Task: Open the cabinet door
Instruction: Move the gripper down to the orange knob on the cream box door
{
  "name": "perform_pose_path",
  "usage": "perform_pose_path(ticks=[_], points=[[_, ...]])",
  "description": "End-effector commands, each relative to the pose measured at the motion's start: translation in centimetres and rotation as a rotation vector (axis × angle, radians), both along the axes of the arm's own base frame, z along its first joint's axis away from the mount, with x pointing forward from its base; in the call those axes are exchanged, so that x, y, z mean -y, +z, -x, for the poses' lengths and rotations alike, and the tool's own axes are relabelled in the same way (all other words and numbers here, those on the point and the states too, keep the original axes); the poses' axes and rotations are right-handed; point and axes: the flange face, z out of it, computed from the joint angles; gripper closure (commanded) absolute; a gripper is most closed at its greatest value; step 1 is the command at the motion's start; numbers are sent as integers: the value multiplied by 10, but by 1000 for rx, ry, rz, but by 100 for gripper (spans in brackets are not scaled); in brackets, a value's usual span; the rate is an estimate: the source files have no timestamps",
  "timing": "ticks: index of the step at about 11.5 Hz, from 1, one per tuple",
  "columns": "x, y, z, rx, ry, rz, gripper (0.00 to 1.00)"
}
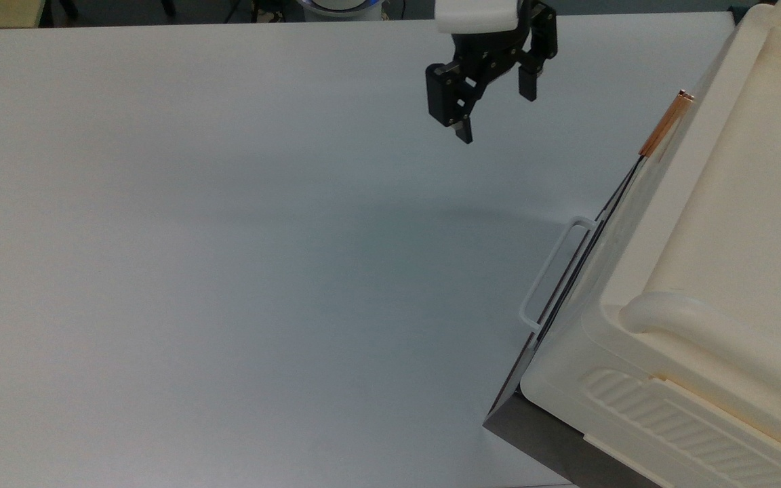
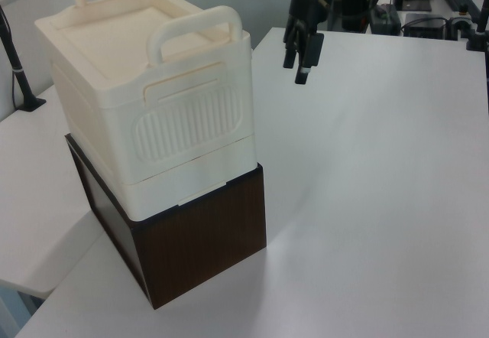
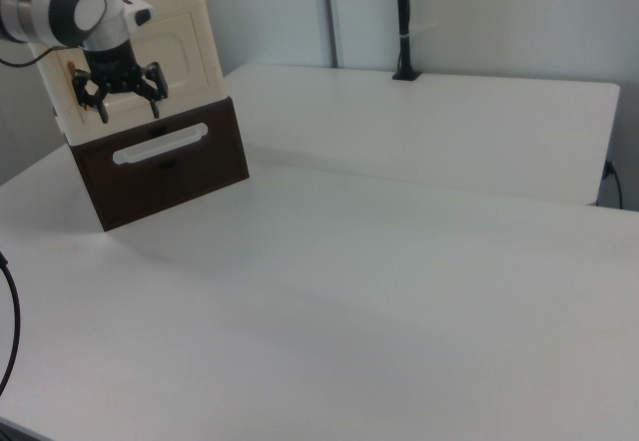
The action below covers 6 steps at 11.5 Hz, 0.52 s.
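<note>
- My black two-finger gripper (image 1: 494, 112) hung above the white tabletop (image 1: 228, 237), its fingers spread wide and holding nothing; in the top view it stood at about nine o'clock from the small copper-orange bar handle (image 1: 666, 124).
- The long flat cream plastic cabinet door (image 3: 181, 48), with its recessed centre, lay shut against the ribbed cream plastic cabinet body (image 2: 145, 93); the right view showed my gripper in front of it, not touching.
- I judged the step to be the approach: nothing was gripped yet, and the door had not begun to swing.
- The next move, as I read it, called for lining my fingers up across the copper bar and closing on it before pulling outward.
- The cream cabinet sat on a dark wood-grain box (image 2: 200, 238) that carried a thin white loop handle (image 1: 553, 271) on its front.
- Both containers were shut, so I could not tell what either held.
</note>
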Motion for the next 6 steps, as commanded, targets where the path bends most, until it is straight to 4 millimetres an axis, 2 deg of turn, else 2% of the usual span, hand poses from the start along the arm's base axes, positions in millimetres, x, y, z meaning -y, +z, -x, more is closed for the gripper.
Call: perform_pose_path(ticks=[1, 5, 6], points=[[-50, 10, 3, 131, 75, -49, 11], [-104, 42, 22, 208, 150, -89, 16], [-115, 40, 20, 244, 153, -104, 20]])
